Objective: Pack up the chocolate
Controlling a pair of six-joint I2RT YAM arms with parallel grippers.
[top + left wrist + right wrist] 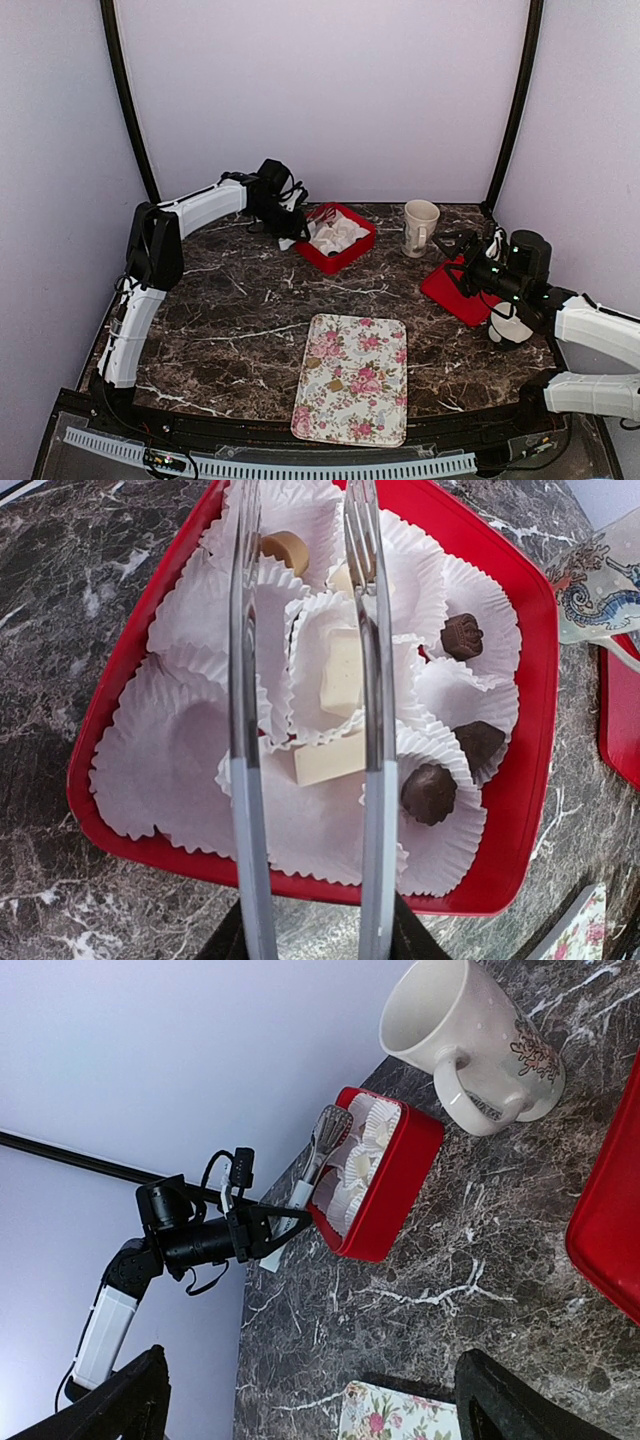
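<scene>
Several chocolates [340, 670] (domed dark, blocky cream) sit in crinkled paper cups [180, 750].

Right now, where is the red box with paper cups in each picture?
Top external: red box at the back, middle.
Left wrist: red box fills the picture.
Right wrist: red box, centre.
Shared landmark: the mug, off to its right in each view.

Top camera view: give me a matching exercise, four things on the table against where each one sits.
Things:
1. mug
2. floral tray
3. red box of paper cups
4. flat red piece

Places:
A. near edge, middle
B. far side, under the left gripper
C. right side, by the right gripper
D. far side, right of the red box

Pairs: 1-D, 2-A, 3-B, 4-C
</scene>
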